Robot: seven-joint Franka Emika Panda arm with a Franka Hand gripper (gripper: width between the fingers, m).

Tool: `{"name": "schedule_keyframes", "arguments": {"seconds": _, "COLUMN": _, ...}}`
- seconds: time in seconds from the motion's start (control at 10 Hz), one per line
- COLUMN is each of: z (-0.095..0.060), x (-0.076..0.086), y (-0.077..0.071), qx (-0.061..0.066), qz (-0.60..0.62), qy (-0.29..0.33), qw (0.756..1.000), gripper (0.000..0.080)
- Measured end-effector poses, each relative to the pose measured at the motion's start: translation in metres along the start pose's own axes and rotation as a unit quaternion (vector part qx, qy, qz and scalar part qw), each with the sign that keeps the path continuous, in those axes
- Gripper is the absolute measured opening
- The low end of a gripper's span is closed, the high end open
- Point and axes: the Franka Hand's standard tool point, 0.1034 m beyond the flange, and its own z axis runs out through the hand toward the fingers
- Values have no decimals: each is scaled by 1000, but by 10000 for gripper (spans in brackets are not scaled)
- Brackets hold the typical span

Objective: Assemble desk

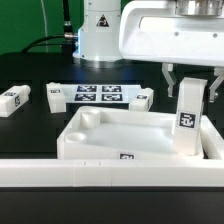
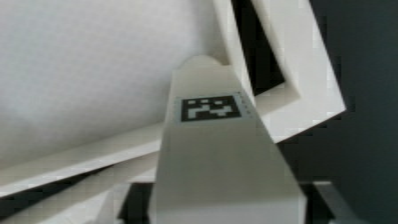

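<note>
Up front, bar (image 1: 100,175), probably a stop against sliding for tabletop (image 1: 70,135) just behind. Clamps leg (image 1: 187,120) near its top in gripper (image 1: 190,88), foot down at tabletop's corner on the exterior view's right. Holds it upright, presumably to meet the socket squarely. Leaves spare legs (image 1: 55,95) loose beyond.

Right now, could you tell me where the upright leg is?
On the exterior view's right, the leg stands in a corner of the tabletop, held by the gripper.
</note>
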Motion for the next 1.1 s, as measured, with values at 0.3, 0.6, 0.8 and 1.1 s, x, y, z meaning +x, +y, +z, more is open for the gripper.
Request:
{"name": "schedule_keyframes", "arguments": {"seconds": 0.3, "z": 0, "x": 1, "y": 1, "qx": -1, "qz": 11, "qy": 0, "qw": 1000, "gripper": 538}}
{"name": "schedule_keyframes", "arguments": {"seconds": 0.6, "z": -27, "x": -11, "y": 11, "qx": 9, "qz": -42, "qy": -1, "qw": 999, "gripper": 642}}
{"name": "schedule_keyframes", "arguments": {"seconds": 0.8, "z": -38, "x": -19, "y": 32, "qx": 8, "qz": -59, "qy": -6, "qw": 998, "gripper": 648}}
{"name": "schedule_keyframes", "arguments": {"seconds": 1.1, "z": -35, "x": -20, "y": 29, "qx": 7, "qz": -61, "qy": -7, "qw": 998, "gripper": 649}}
